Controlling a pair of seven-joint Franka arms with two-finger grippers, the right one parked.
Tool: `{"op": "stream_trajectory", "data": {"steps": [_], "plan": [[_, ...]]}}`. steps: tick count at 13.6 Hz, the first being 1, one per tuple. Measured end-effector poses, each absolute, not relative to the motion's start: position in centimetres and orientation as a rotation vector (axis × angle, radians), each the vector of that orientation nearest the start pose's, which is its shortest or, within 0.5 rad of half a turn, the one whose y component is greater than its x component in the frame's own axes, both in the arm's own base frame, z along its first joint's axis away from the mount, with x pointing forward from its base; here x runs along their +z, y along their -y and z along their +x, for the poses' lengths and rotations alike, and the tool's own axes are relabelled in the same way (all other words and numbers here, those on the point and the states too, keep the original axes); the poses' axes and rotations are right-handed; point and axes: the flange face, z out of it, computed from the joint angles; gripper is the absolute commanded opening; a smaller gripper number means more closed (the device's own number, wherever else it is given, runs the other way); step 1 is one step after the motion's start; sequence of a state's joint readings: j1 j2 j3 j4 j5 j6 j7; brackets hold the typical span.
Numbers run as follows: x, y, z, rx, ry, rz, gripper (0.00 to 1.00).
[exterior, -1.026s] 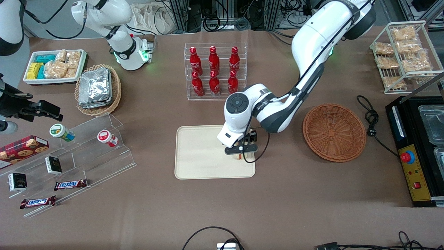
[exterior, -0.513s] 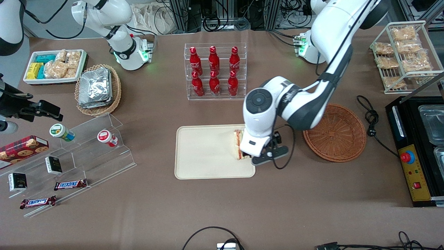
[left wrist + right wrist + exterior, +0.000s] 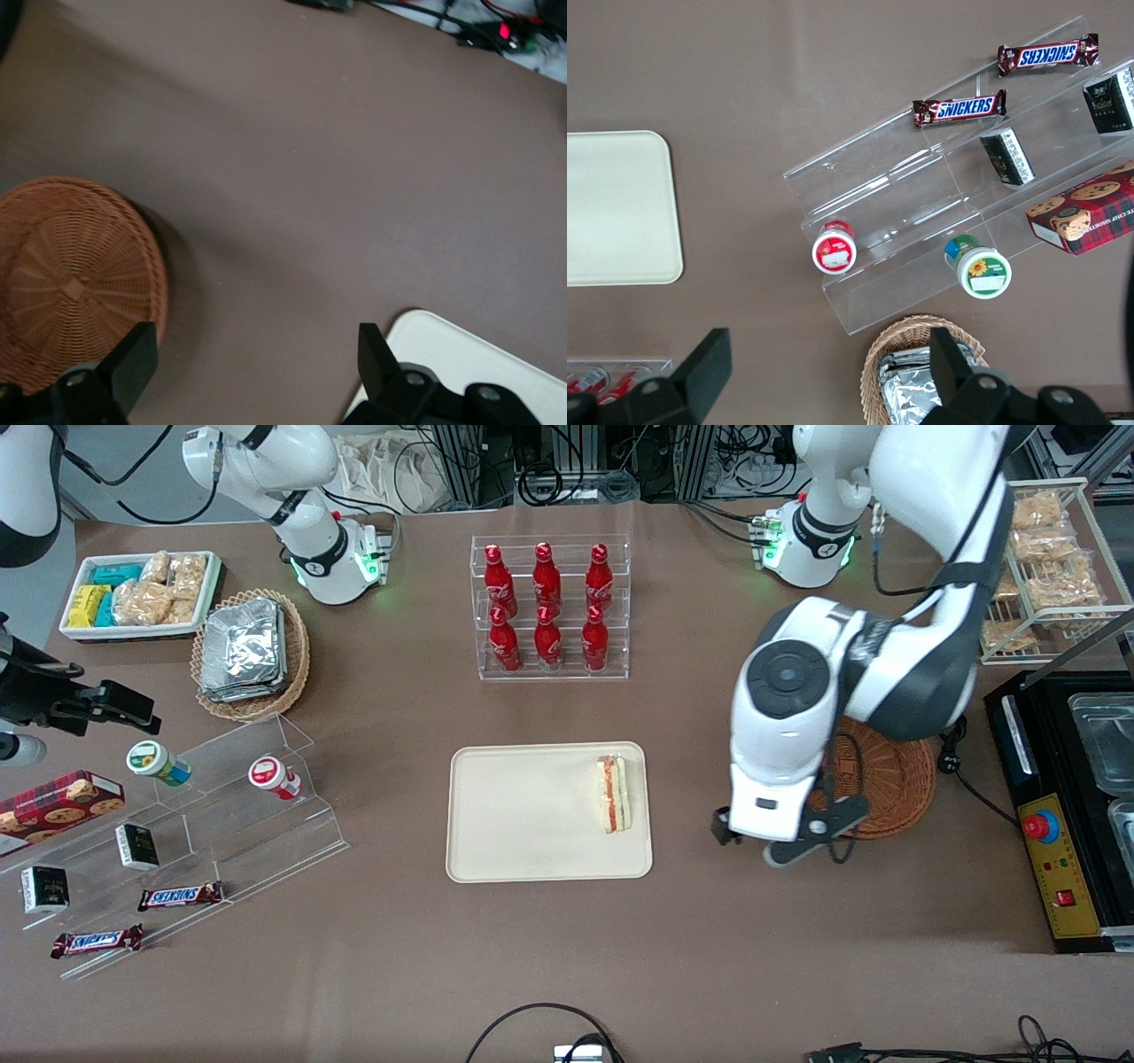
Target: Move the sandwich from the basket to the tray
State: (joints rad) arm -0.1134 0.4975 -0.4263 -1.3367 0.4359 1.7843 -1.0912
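Sandwich (image 3: 613, 794): lies on the tray (image 3: 523, 815), at its edge nearest the basket (image 3: 886, 779).
Handling: probably light, soft, crushable; hold gently across the bread faces.
Pincer (image 3: 257, 354): wide, holding nothing, above bare bench between tray and basket.

White sandwich (image 3: 613, 794) with red, orange, green stripes – on a cream tray (image 3: 523, 815); reddish-brown woven basket (image 3: 62, 283); black-fingered gripper (image 3: 252, 372) over brown tabletop (image 3: 567, 957).

The clearest wording is the brand SNICKERS, printed in blue on white on two dark brown bars (image 3: 959, 108) (image 3: 1047, 55) lying on and beside the clear stepped display shelf (image 3: 921, 190). The left arm's claw (image 3: 257, 372) carries no lettering.
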Motion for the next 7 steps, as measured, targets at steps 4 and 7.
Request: {"op": "stream_trajectory", "data": {"steps": [4,7], "plan": [[49.2,22.7,64.5,-0.172,0.668,-2.889,1.0],[51.1,20.5,64.3,-0.143,0.587,-2.924,1.0]]}}
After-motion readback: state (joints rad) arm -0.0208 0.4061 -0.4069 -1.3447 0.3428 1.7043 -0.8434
